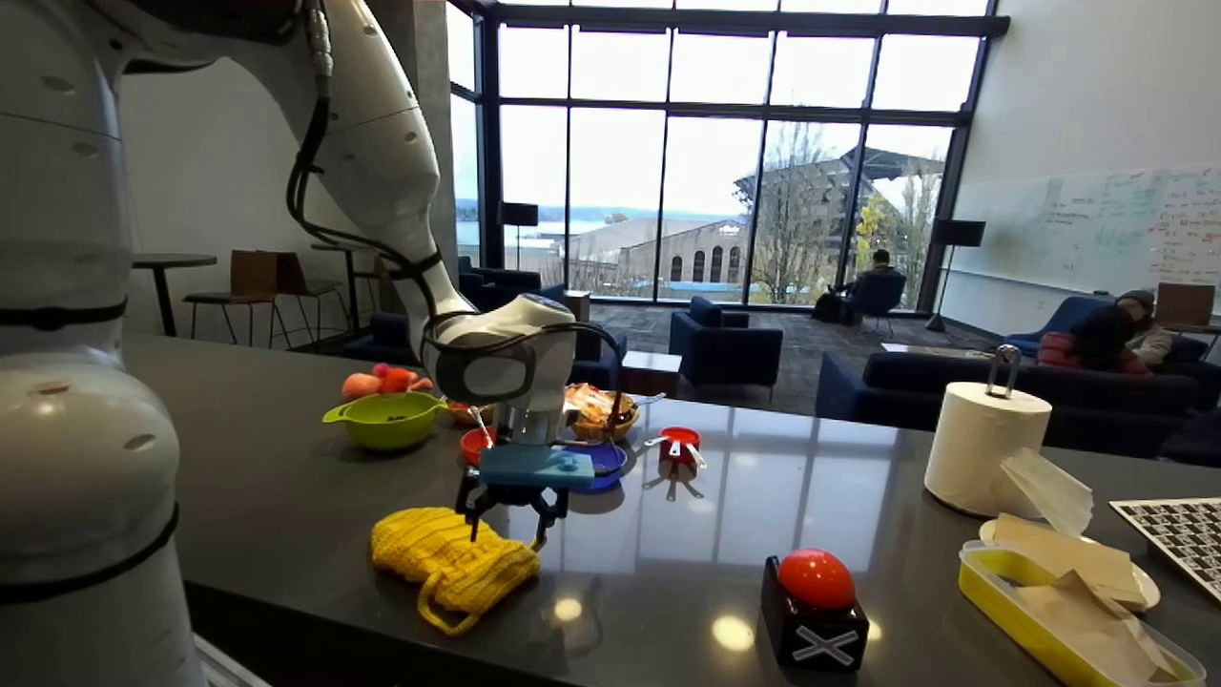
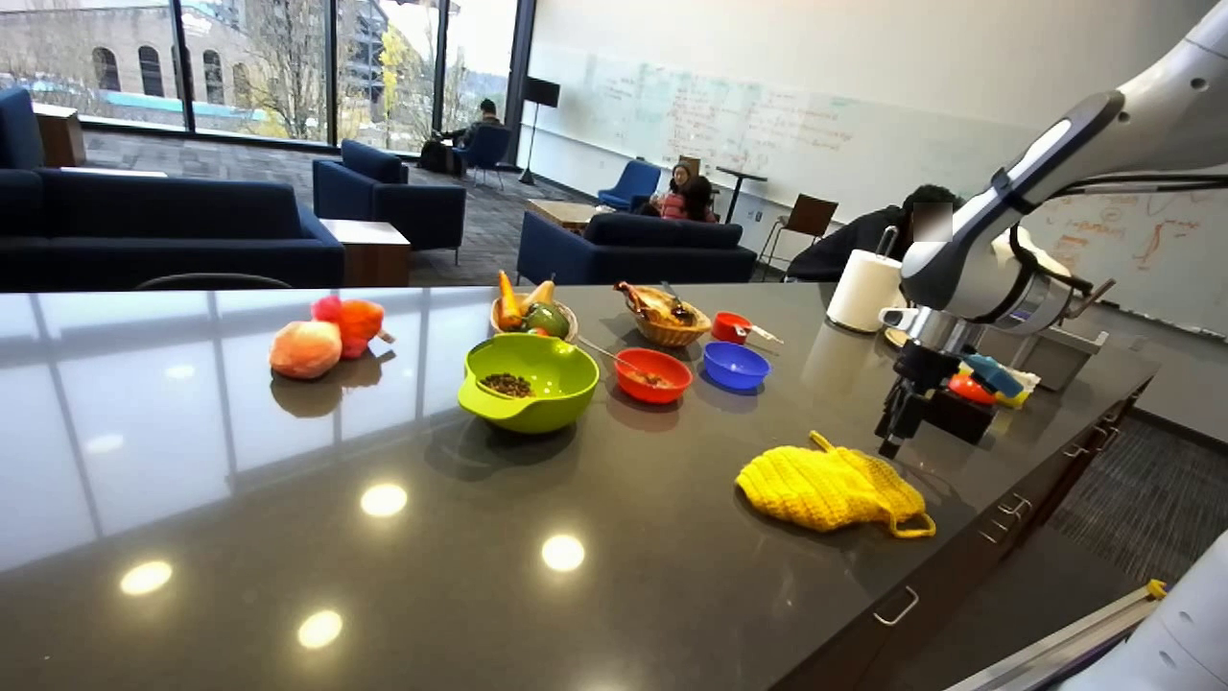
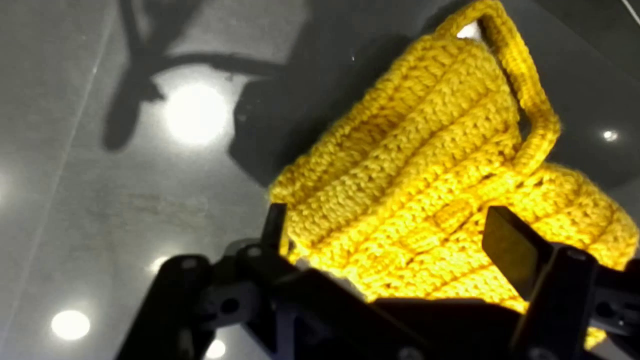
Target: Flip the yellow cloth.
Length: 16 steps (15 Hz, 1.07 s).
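The wrist view shows the glossy dark table (image 3: 125, 210) at left, with lamp reflections and a shadow on it. Farther right the hand (image 3: 385, 215) has its two fingers (image 3: 515, 250) spread wide, the yellow cloth (image 3: 400, 185) showing between them; whether either finger touches it cannot be told. The ribs of the cloth slant from lower left to upper right, a loop (image 3: 542, 120) sticks out at upper right, and the hand's body blocks part of the lower side.

In an exterior view the cloth (image 1: 444, 558) lies on the table just below the hand, its long axis running from upper left to lower right, with a loop pointing toward the near table edge. In an exterior view the cloth (image 2: 825, 489) stretches left to right, dipping slightly at the right, where a loop forms its end.

Around it there, starting far left: a round peach-coloured object (image 2: 305, 349) beside a red-orange one, a green bowl (image 2: 537, 415) with dark bits inside, a red bowl (image 2: 654, 395), a basket (image 2: 676, 336) behind that, and a blue bowl (image 2: 737, 382) near the cloth. Right of these, a white paper roll (image 2: 859, 293) stands partly covered by the arm (image 2: 1170, 106), and a black box (image 2: 955, 419) with a red dome is partly covered by the hand. In an exterior view a yellow tray (image 1: 1016, 625) and a checkered board (image 1: 1183, 544) lie at far right, well apart from the cloth.
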### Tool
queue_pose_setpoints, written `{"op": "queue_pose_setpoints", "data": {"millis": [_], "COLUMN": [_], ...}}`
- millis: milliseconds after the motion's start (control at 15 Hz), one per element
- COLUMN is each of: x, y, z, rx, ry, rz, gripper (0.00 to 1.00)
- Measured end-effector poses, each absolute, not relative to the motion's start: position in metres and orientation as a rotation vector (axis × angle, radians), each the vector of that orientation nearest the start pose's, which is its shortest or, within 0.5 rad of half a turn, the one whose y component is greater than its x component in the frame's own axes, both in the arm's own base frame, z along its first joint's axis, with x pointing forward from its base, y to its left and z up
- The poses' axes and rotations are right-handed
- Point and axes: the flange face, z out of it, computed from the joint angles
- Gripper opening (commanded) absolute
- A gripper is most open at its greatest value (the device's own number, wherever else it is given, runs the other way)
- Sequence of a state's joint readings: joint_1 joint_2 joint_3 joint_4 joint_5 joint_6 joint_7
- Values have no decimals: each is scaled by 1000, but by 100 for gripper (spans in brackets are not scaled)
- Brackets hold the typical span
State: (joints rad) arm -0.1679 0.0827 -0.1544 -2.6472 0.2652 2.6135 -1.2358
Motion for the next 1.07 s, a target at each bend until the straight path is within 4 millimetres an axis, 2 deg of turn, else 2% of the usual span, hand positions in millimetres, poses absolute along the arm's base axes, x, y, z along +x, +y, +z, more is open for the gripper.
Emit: {"op": "queue_pose_setpoints", "data": {"millis": [533, 1067], "x": [384, 381], "y": [-153, -150], "z": [192, 185], "rx": [-2889, -2880], "ry": [-660, -417], "rz": [68, 149], "gripper": [100, 100]}}
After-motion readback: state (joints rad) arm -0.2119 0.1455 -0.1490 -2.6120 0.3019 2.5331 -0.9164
